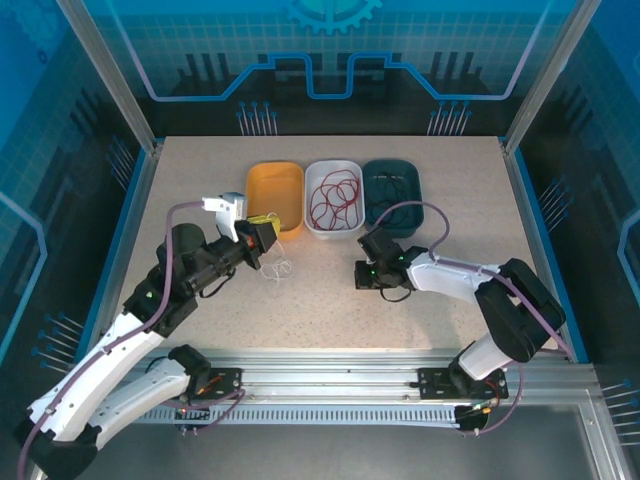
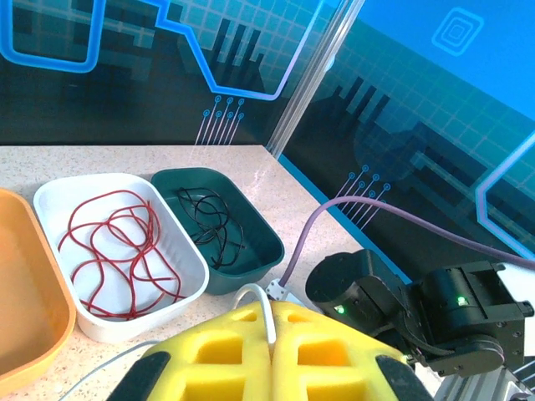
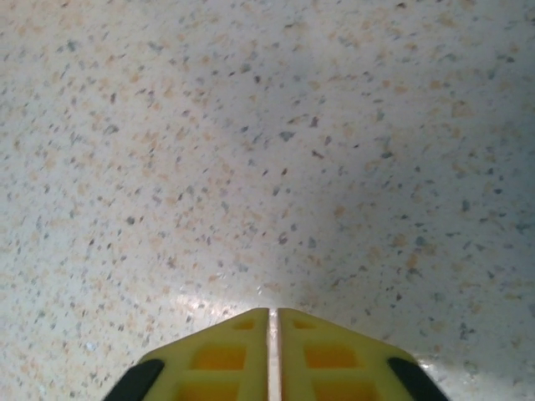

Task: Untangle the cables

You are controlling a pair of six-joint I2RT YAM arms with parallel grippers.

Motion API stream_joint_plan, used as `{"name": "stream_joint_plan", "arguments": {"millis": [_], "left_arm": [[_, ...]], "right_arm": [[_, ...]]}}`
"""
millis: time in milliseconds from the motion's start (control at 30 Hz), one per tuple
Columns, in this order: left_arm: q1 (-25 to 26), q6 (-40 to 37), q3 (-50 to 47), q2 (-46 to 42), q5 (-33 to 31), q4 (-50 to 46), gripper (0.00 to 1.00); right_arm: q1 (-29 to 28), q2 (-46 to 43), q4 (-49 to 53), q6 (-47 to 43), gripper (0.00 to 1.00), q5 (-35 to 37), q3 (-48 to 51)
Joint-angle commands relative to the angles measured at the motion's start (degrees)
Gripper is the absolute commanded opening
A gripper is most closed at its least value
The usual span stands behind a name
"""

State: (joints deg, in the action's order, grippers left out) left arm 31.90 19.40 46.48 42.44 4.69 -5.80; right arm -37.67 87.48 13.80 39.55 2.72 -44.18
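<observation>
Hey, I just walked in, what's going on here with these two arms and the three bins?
The left gripper is shut on a whitish cable, lifting it near the orange bin while the rest trails on the table. A red cable already lies in the white bin, and a black cable in the dark green bin. The right gripper is shut on nothing, low over the table.

Speckled table [image 1: 320, 310] bears orange tray [image 1: 272, 198], white tray [image 1: 334, 163], green tray [image 1: 390, 162], pale cable [image 1: 278, 268].
</observation>
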Motion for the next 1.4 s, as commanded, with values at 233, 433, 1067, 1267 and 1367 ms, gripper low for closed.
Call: {"name": "stream_joint_plan", "arguments": {"millis": [233,433,1067,1267,1367], "left_arm": [[0.33,0.96,2.92,4.00,-0.62,-1.93,0.00],[0.36,2.03,2.92,5.76,1.59,-0.83,0.00],[0.36,5.36,1.61,6.85,6.86,4.33,0.00],[0.36,5.63,1.79,6.96,7.53,5.27,0.00],[0.35,5.46,2.06,6.55,6.69,5.03,0.00]], "right_arm": [[-5.00,-8.60,-9.69,-5.45,0.48,-6.05,-1.50],[-9.78,-12.46,-14.96,-10.34,0.59,-5.63,-1.61],[-11.85,3.64,-16.09,-4.35,0.97,-2.61,-12.37],[-11.81,11.32,-11.67,-3.05,0.84,-1.31,-14.92],[-11.65,13.45,-10.04,-1.76,0.71,-0.34,-14.96]]}}
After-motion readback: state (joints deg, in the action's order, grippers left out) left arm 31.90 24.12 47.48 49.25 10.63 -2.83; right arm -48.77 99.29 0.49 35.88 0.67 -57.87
